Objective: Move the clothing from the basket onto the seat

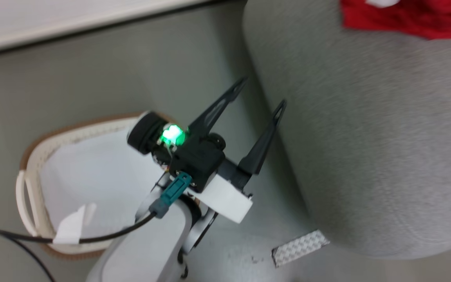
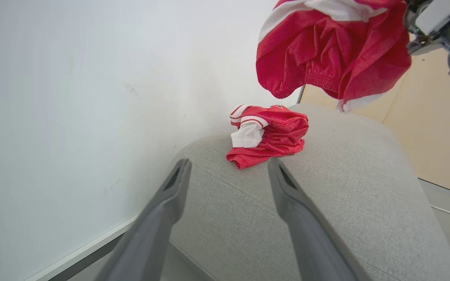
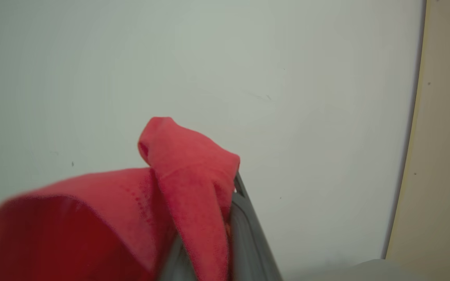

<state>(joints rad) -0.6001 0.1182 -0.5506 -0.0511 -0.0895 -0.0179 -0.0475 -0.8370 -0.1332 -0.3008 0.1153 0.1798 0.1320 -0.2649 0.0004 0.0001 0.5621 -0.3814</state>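
Right wrist view: red garment (image 3: 188,175) pinched in right tool (image 3: 214,203).

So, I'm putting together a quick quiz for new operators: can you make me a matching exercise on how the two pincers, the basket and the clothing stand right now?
Things:
1. left pincer
2. right pincer
3. basket
4. striped garment

States:
A. lying on the seat
B. shut on the hanging garment
C. open, holding nothing
D. on the floor, white bottom showing

Pairs: 1-C, 2-B, 3-D, 4-A.
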